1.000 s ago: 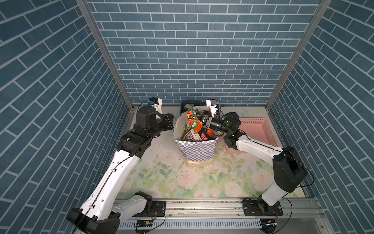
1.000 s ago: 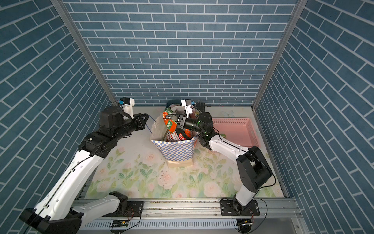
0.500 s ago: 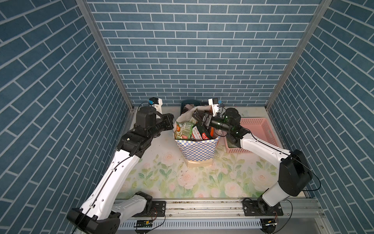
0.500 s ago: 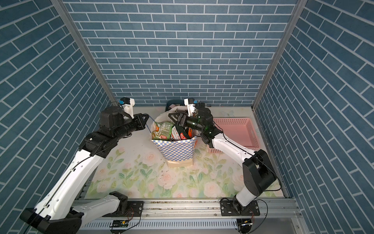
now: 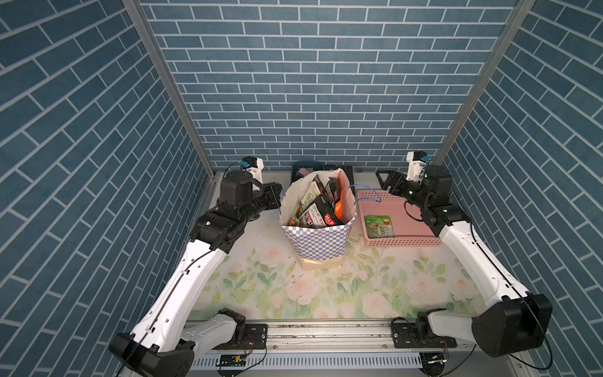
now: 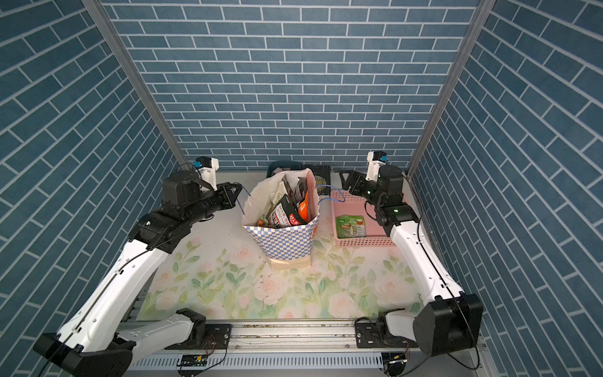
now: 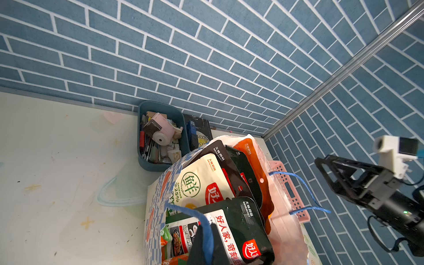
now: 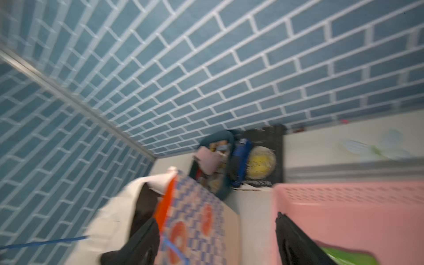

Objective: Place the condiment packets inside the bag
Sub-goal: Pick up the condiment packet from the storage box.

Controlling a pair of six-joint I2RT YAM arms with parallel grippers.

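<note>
The bag [image 5: 318, 241] stands upright at mid-table, mouth open; several condiment packets [image 5: 319, 211] stand on end inside it, the tallest proud of the rim. One green packet [image 5: 378, 226] lies flat on the floor of the pink basket [image 5: 404, 242], just beside the bag; the task is judged nearly complete.

The left gripper [image 6: 237, 189] is clamped on a cord handle [image 7: 190, 212], holding that side of the mouth out. The right gripper [image 5: 385, 179] hangs over the far end of the basket, jaws spread and empty; its wrist view is blurred.

Hazards, as judged:
- the second handle [image 5: 365, 192] loops out over the basket edge; a reach toward the green packet could snag it and drag the bag;
- the green packet is flat and glossy, so a pinch may slip;
- the bag is crowded; an incoming packet may catch on the upright ones and fall outside;
- a hard pull on the thin cord could tip the bag or tear the paper.
</note>
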